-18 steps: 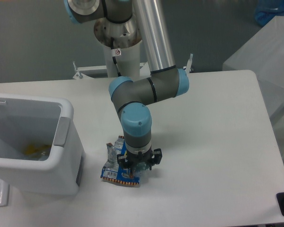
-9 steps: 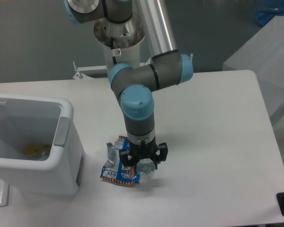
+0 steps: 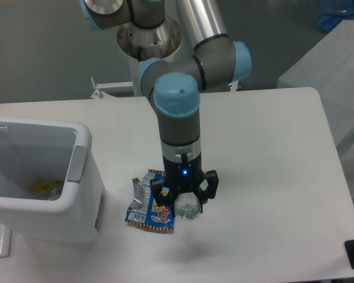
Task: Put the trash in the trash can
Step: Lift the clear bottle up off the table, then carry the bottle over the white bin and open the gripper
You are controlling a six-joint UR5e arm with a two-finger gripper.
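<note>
Surface (image 3: 271,177): a white top that carries everything; a shadow lies on it just near of the claw.
Arm (image 3: 177,112): grey tubes with light blue joint caps; the last link stands tilted over the middle of the surface, a small blue light lit low on the wrist.
Trash can (image 3: 82,177): white rectangular bin at the left edge, rounded rim, a grey panel on its right side; something yellow lies at the bottom inside.
Claw (image 3: 186,203): black, pointing down at a slant, clenched around the bottle and raised a little off the surface.
Wrapper (image 3: 150,209): flat blue snack wrapper with yellow print and a reddish strip along its near edge; it lies on the surface between the trash can and the claw, its long axis running from near-left to far-right. Its right edge is partly hidden behind the claw's left finger. A crumpled clear piece lies at its far-left corner.
Bottle (image 3: 187,207): crushed clear plastic, seen as a rounded glassy lump between the fingers; its long axis cannot be told.
</note>
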